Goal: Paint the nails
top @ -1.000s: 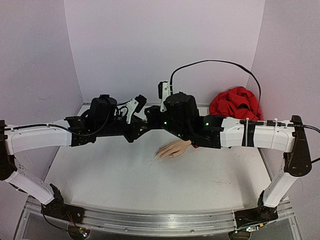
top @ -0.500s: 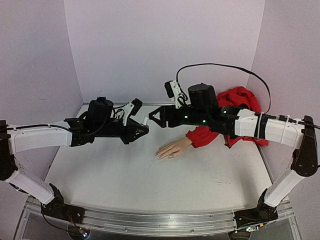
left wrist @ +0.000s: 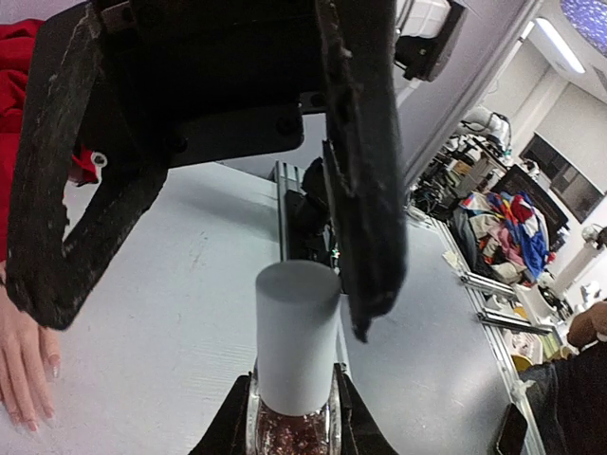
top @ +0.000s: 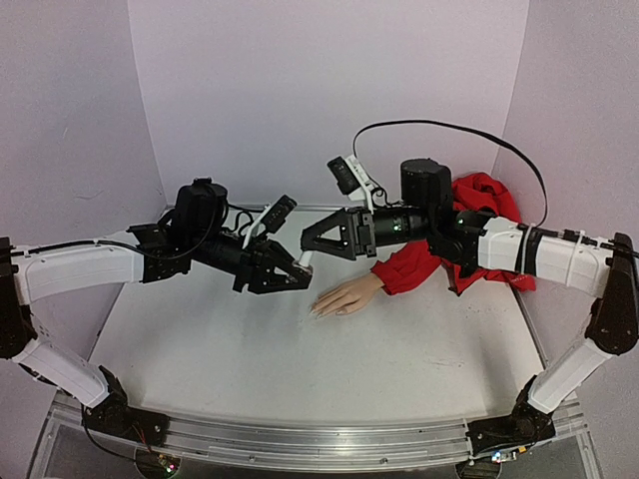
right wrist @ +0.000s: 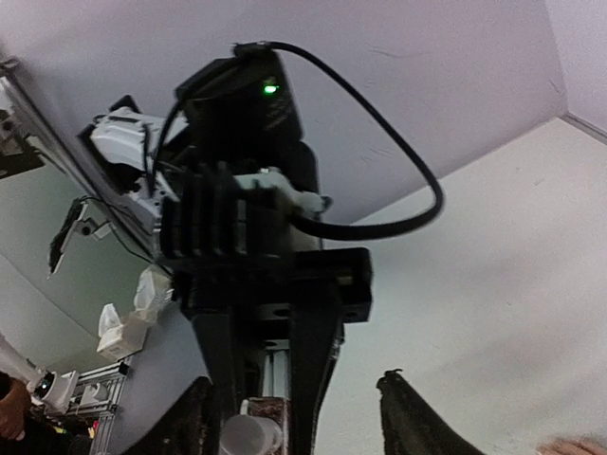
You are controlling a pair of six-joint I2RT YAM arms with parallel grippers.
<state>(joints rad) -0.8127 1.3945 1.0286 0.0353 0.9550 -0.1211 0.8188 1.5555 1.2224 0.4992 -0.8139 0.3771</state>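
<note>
from above, two robot arms meet tip to tip over a white tabletop [top: 250,359]. the left tool [top: 295,272] is clamped on a small nail polish bottle [left wrist: 294,431] with a pale cap [left wrist: 297,334]. the right tool [top: 308,241] faces it with its jaws apart. a peach mannequin hand [top: 347,296] lies flat on the tabletop just below and right of the tools, its red sleeve [top: 409,267] trailing right.

the left wrist view adds glittery reddish polish in the glass. it also shows the right tool's black jaws standing either side of the cap, though contact is unclear. the nails [left wrist: 52,372] show at its left edge, pale, on fingertips resting on the tabletop.

a second ago the arms crossed and hid the sleeve. the hand has not moved.
</note>
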